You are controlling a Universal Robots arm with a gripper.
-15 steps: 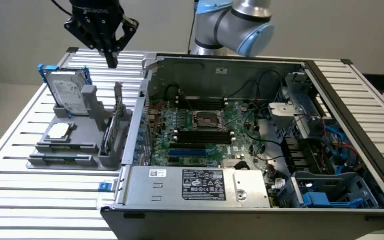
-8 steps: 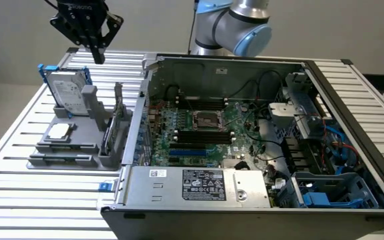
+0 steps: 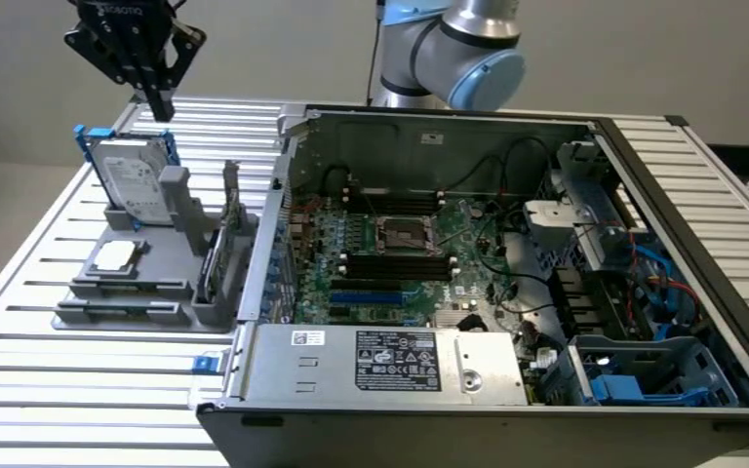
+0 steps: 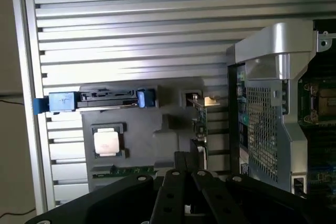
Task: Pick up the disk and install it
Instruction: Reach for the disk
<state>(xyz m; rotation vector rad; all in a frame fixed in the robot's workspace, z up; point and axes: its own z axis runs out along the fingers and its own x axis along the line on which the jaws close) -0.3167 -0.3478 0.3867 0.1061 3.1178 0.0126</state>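
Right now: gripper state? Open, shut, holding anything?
Gripper: jaws shut, holding nothing. It hangs in the air, clear of the disk, which stands upright in the grey holder.

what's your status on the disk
Shut gripper, empty, in the air near the disk. Disk upright in grey holder, not yet picked. Nothing between them.

The exterior view looks down slantwise from high up over the slatted table and open computer case. The wrist view faces straight down, nearer; both share the grey holder and disk
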